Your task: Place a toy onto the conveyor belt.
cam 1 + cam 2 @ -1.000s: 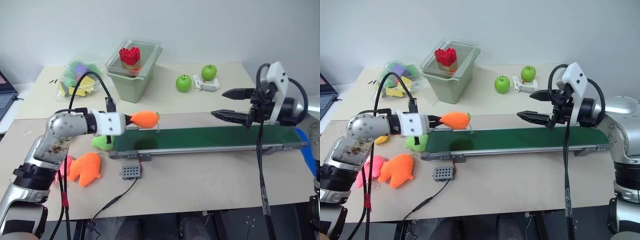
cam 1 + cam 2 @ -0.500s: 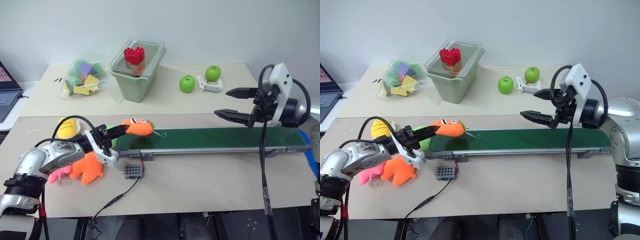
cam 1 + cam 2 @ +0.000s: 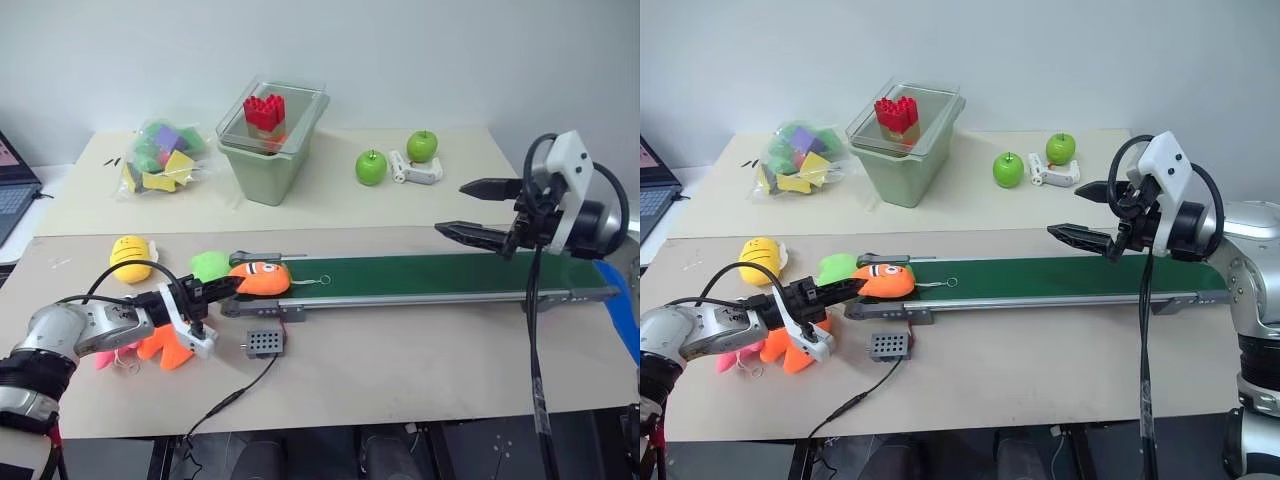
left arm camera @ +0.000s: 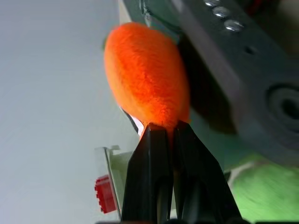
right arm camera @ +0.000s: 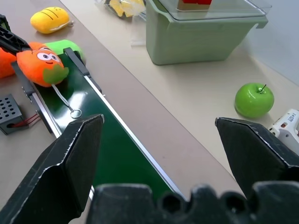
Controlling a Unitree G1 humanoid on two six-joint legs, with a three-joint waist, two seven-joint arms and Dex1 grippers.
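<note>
Toy (image 3: 260, 277) lay at the left end of the belt (image 3: 440, 275), pinched tight by its tail in the left claw (image 3: 226, 284). Up close, the left wrist view showed just its plain orange back. Its little face showed in the right wrist view. The right claw (image 3: 478, 208) hung over the belt's other end, spread wide and holding nothing. The left arm hid part of a flat orange plush (image 3: 790, 347).

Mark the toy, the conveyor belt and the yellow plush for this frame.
toy (image 3: 262, 277), left eye view, orange body.
conveyor belt (image 3: 450, 273), left eye view, bare green surface.
yellow plush (image 3: 131, 257), left eye view, its middle.
</note>
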